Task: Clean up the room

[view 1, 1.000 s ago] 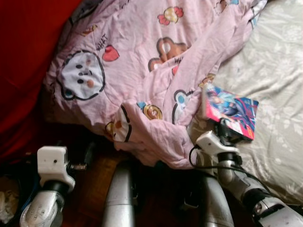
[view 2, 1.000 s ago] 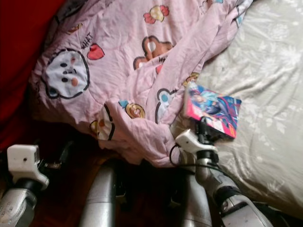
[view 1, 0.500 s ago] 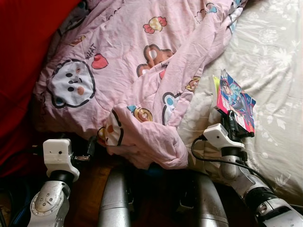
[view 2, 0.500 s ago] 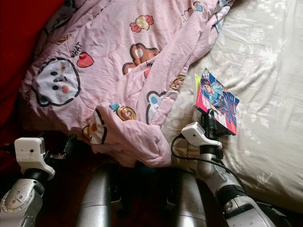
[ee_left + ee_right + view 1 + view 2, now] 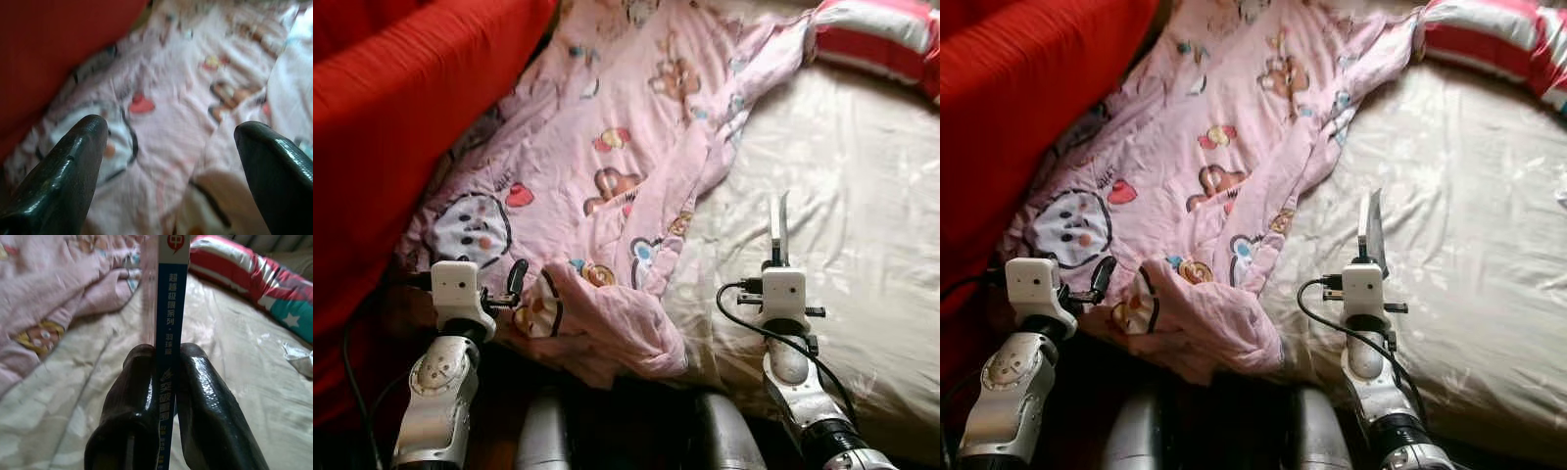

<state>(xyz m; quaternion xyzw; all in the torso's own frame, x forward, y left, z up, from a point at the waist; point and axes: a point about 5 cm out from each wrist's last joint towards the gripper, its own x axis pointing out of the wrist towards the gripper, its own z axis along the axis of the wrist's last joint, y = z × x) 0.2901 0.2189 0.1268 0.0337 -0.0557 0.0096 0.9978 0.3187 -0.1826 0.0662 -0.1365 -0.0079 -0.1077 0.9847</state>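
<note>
Book edge-up above the cream bedsheet, my right gripper pinching its spine tight. Left gripper is hovering wide apart, empty, over pink blanket.

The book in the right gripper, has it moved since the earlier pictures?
Yes. The book has lifted off the bed sheet and turned edge-on, upright in the right gripper.

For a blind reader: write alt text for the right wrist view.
The right gripper has its two black jaws shut on the blue spine of a thin book, held edge-on above a cream bedsheet. A pink cartoon-print quilt lies on one side, a red-striped pillow beyond.
</note>
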